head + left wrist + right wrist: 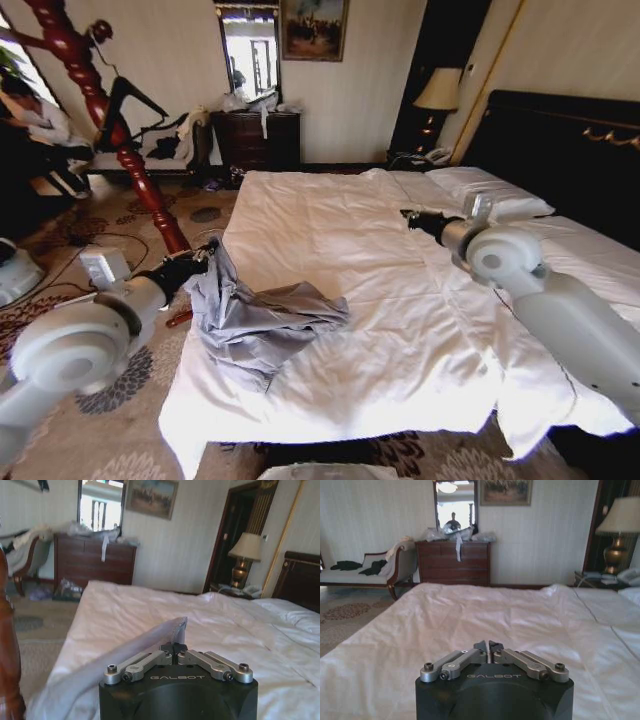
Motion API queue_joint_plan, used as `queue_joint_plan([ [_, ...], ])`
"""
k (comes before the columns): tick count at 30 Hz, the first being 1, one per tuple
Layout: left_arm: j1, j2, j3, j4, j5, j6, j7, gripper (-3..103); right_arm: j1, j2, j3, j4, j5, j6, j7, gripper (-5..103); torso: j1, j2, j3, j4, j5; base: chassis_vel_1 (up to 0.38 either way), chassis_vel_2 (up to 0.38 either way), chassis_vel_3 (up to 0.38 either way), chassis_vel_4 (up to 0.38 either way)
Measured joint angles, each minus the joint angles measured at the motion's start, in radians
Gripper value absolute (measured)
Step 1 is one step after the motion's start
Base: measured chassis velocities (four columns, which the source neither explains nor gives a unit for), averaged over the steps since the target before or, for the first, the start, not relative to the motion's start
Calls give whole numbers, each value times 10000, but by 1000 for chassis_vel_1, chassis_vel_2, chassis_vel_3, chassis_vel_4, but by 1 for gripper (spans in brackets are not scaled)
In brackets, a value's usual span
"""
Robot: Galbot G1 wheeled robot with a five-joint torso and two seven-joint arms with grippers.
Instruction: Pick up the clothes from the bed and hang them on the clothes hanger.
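At lower left of the head view, the left gripper (203, 262) pinches the grey-blue clothes (258, 325) at the bed (400, 330) edge, while the right gripper (408, 215), jaws closed and empty, hovers right of centre.

Grey-blue clothes (262, 325) lie on the bed's (400, 300) white duvet, beside a reddish-brown coat stand (120, 130) and patterned carpet (110, 420).

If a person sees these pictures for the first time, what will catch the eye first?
Most striking is the grey-blue jacket, lifted by one edge from the near left corner of the big white bed by the shut left gripper. The right gripper is over the middle of the bed, shut on nothing. A reddish-brown wooden coat stand leans across the upper left.
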Motion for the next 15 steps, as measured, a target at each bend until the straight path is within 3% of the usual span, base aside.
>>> queue_joint_plan([
  [5, 1357, -672, -344, -95, 342, -55, -249, 0, -135, 217, -388, -292, -397, -54, -343, 17, 6, -2, 3, 8, -4, 0, 0, 0, 0],
  [7, 2422, -1437, -367, -96, 1016, -157, -160, 0, -225, 347, -689, -348, -633, -30, -561, 22, 4, -1, 1, 4, -9, 0, 0, 0, 0],
  [10, 4465, -2721, -270, -93, 2417, -348, 570, 0, -127, 761, -1313, -630, -971, 116, -906, 38, 1, -1, 0, 4, -3, 0, 0, 0, 0],
  [11, 4465, -2721, -270, -93, 2417, -348, 570, 0, -127, 761, -1313, -630, -971, 116, -906, 38, 1, -1, 0, 4, -3, 0, 0, 0, 0],
  [15, 6302, -4477, 58, -83, 3897, -515, 1416, 0, 592, 1683, -2580, -1323, -1494, 253, -1403, 55, 0, -1, 0, 13, -2, 0, 0, 0, 0],
])
